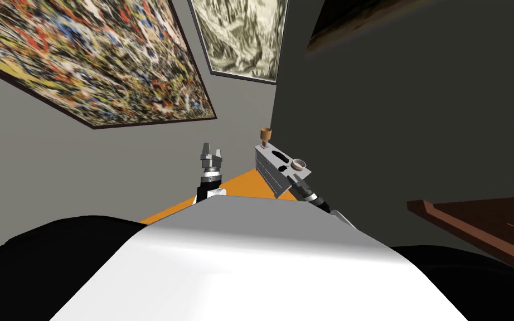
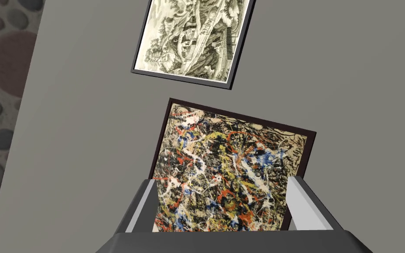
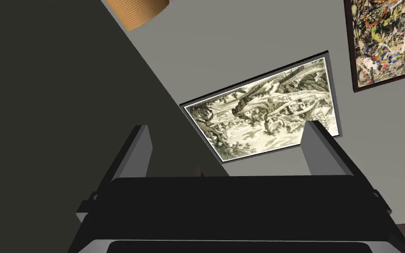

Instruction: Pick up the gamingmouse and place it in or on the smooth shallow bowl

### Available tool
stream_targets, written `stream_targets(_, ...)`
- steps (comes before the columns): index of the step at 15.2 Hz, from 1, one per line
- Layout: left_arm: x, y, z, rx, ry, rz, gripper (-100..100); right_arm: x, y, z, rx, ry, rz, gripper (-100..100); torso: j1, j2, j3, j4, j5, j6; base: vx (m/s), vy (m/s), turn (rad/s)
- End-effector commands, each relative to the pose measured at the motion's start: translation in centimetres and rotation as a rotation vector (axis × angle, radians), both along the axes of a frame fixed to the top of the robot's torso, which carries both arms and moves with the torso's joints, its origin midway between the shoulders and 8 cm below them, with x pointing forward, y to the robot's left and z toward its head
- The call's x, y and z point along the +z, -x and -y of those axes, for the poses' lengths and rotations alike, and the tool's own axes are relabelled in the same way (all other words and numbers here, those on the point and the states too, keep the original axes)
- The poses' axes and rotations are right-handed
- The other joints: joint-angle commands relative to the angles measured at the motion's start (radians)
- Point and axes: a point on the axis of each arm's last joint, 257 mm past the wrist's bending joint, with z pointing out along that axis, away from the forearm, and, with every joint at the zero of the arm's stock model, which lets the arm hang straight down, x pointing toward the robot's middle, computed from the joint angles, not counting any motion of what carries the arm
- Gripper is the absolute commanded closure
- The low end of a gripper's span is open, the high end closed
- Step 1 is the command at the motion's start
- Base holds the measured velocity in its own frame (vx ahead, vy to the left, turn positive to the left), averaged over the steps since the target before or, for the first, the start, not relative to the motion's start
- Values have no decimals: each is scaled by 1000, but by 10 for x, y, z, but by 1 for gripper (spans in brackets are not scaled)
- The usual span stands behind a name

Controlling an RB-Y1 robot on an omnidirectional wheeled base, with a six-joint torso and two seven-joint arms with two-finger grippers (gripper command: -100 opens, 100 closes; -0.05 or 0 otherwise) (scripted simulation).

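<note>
Left gripper (image 1: 212, 149): frame centre, upright, fingers spread, empty.
Right gripper (image 3: 226, 126): fingers spread, empty.
Bowl (image 1: 298, 164): right of centre, on grey cabinet (image 1: 267, 167).

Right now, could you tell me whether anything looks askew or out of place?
Nothing stands out. The bowl sits upright on the grey cabinet; the slant of the paintings is the camera's. The left gripper and right gripper are open and empty.

Two pincers (image 1: 212, 147) (image 3: 226, 126), one bowl (image 1: 299, 164)
</note>
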Motion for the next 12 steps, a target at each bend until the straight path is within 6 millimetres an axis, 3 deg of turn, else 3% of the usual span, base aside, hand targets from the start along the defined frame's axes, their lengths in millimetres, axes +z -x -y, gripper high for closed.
stream_targets(1,0,0,0,0,0,0,0,-8,2,5,12,61,-10,-100,0,0,0,0,0,0,36,41,29)
stream_targets(2,0,0,0,0,0,0,0,-29,8,13,21,162,-32,-100,-1,0,0,0,0,0,45,44,104)
stream_targets(3,0,0,0,0,0,0,0,-30,8,14,31,174,-35,-100,-1,0,0,0,0,0,47,44,123)
stream_targets(4,0,0,0,0,0,0,0,-50,15,22,41,264,-59,-100,-1,0,0,0,0,0,54,56,174)
stream_targets(5,0,0,0,0,0,0,0,-51,16,24,53,287,-59,-100,-1,-1,0,0,0,0,59,55,132)
stream_targets(6,0,0,0,0,0,0,0,-72,24,34,65,372,-87,-100,-1,-1,-1,0,0,0,64,72,170)
stream_targets(7,0,0,0,0,0,0,0,-72,24,36,77,399,-83,-100,0,-1,-1,0,0,0,67,67,130)
stream_targets(8,0,0,0,0,0,0,0,-92,33,48,92,481,-112,-100,0,-2,-1,0,0,0,83,66,182)
stream_targets(10,0,0,0,0,0,0,0,-92,33,49,103,509,-105,-100,0,-3,-2,-1,0,0,81,44,80)
stream_targets(11,0,0,0,0,0,0,0,-111,43,64,131,614,-129,-100,-1,-2,-1,-1,0,0,76,42,85)
stream_targets(12,0,0,0,0,0,0,0,-111,43,64,131,617,-127,-100,-1,-2,-1,-1,0,0,77,44,108)
